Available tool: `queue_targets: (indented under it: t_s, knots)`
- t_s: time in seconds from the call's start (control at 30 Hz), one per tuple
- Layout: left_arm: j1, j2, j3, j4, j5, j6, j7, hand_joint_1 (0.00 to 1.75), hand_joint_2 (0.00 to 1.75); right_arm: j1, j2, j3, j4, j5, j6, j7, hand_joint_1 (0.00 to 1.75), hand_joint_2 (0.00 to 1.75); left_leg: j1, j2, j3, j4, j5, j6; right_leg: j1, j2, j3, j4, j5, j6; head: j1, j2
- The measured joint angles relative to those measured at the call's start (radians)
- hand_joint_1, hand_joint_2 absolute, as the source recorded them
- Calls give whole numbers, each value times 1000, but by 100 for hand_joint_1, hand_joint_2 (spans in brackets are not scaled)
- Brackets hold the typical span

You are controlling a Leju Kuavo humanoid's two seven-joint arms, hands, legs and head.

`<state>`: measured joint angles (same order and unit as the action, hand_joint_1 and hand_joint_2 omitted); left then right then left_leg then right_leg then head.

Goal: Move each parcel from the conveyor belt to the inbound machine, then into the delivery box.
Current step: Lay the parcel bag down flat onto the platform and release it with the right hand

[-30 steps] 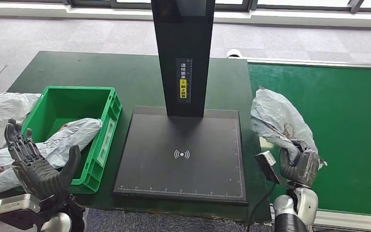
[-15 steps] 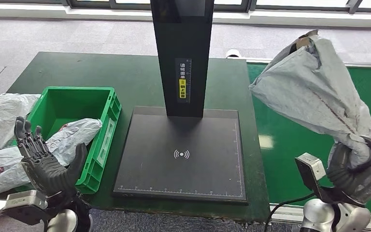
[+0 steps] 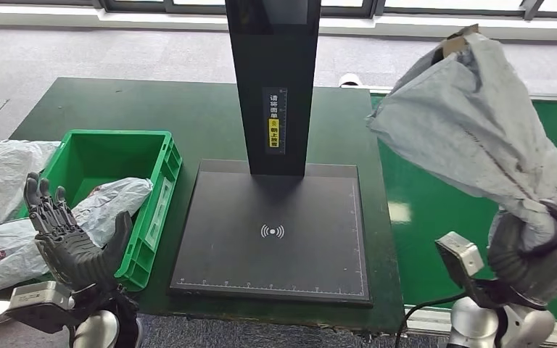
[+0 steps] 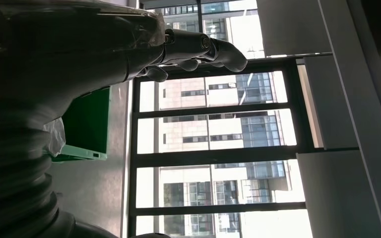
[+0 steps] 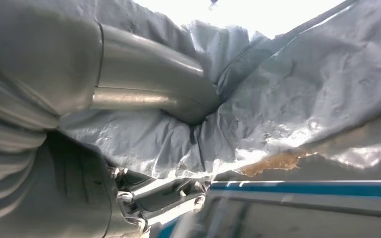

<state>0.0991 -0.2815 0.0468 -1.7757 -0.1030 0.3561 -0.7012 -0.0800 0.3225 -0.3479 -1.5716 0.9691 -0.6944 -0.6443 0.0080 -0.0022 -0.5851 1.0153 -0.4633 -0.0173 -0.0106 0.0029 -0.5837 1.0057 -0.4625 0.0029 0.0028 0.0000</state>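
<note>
My right hand grips a grey plastic parcel by its lower end and holds it up high above the green conveyor belt, right of the black inbound machine. In the right wrist view the crumpled parcel presses against the hand's thumb. My left hand hovers palm up with fingers spread at the front of the green delivery box, holding nothing. Another grey parcel lies in that box.
More grey bags are piled left of the box on the dark green table. The machine's tall black post rises behind its flat plate. Windows show behind the left hand's fingers.
My right hand has lifted the parcel off the belt and raised it high, then shifted it slightly left. The left hand has drifted a little to the right.
</note>
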Motion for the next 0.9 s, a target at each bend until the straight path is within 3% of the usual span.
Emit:
queue_targets:
  t_s: [0.13, 0.27, 0.47, 0.7, 0.83, 0.87, 0.9]
  knots:
    - [-10, 3, 0, 3, 0, -14, 0, 0, 175, -17, -7, 189, 185, 108, 69, 51, 175, 175, 0, 4, 3, 0, 0, -1, 1, 2, 0, 0, 0, -2, 0, 0]
    - [-11, 6, 0, 3, -1, -17, 0, 0, 175, -58, -10, 308, 402, 132, 103, 85, 175, 175, 1, 2, 2, 0, 1, -2, 3, 1, 0, 1, 0, -2, 0, 0]
    - [-13, 7, -2, 10, -2, -18, 0, 0, 175, -127, -13, 378, 666, 114, 123, 83, 175, 175, 1, 1, 2, 0, 1, -2, 2, 1, 0, 1, 0, -2, 0, 0]
    - [-16, 8, -3, 18, 0, -21, 0, 0, 175, -166, -14, 399, 813, 91, 172, 73, 175, 175, 1, 1, 1, 0, 0, -2, 2, 1, -1, 1, 0, -2, 0, 0]
    - [-16, 10, -3, 18, 1, -24, 0, 0, 175, -176, -15, 407, 849, 83, 195, 70, 112, 175, 1, 1, 1, 0, 0, -2, 2, 1, -1, 1, 0, -2, 0, 0]
    - [-16, 10, -3, 18, 1, -24, 0, 0, 175, -179, -15, 408, 856, 85, 197, 75, 112, 175, 1, 1, 1, 0, 0, -2, 2, 1, -1, 1, 0, -3, 0, 0]
    - [-16, 11, -3, 18, 1, -24, 0, 0, 175, -182, -16, 409, 864, 88, 199, 81, 84, 175, 1, 1, 1, 0, 0, -2, 2, 1, -1, 1, 0, -3, 0, 0]
